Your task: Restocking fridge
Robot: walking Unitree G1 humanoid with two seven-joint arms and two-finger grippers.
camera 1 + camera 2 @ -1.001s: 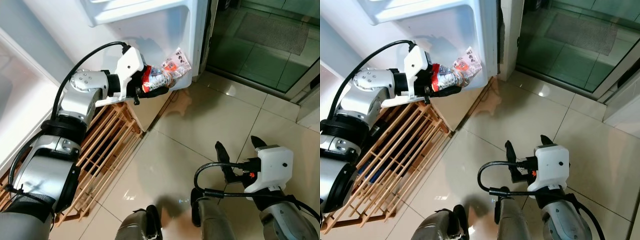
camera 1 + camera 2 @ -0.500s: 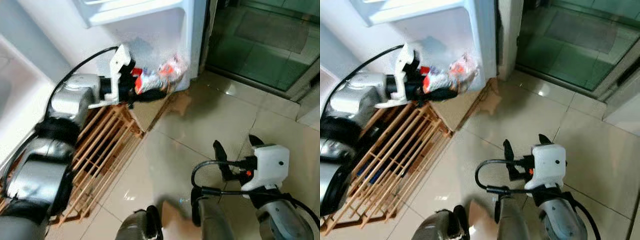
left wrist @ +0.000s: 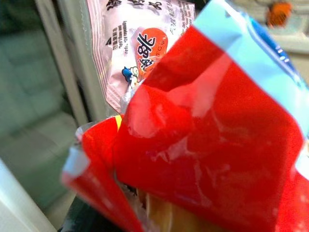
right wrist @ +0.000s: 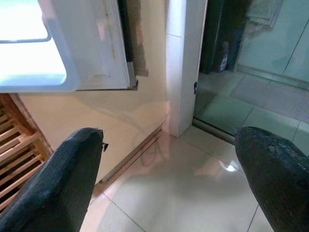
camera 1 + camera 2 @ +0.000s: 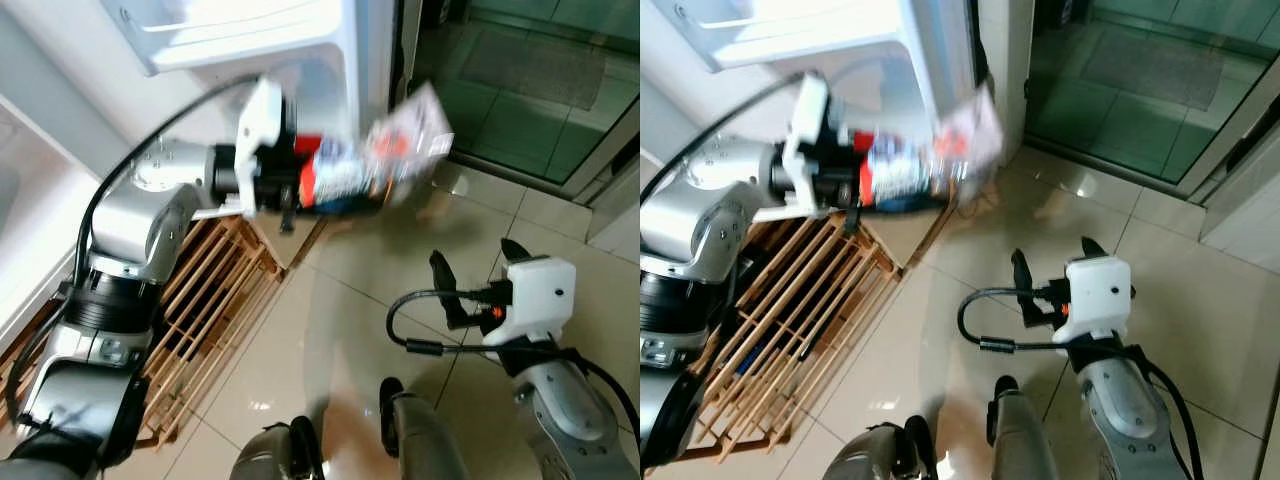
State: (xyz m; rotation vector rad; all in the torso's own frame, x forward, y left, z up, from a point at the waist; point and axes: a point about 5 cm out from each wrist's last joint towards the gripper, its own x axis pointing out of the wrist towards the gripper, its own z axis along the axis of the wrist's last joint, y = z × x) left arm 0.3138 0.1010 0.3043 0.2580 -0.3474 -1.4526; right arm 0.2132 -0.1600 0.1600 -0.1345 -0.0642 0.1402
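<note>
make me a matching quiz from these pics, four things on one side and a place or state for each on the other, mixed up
Things:
1. left claw
2. right claw
3. wooden rack
4. snack packets

Places or states:
A. on the floor against the white cabinet
B. open, holding nothing, low over the tiles
C. red and pale wrappers, held out sideways
D. shut on the packets below the open fridge door

Pairs: 1-D, 2-B, 3-A, 4-C

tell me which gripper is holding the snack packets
The left gripper: it's raised by the fridge door, shut on the snack packets. The right gripper hangs low over the floor tiles, fingers open, holding nothing.
</note>
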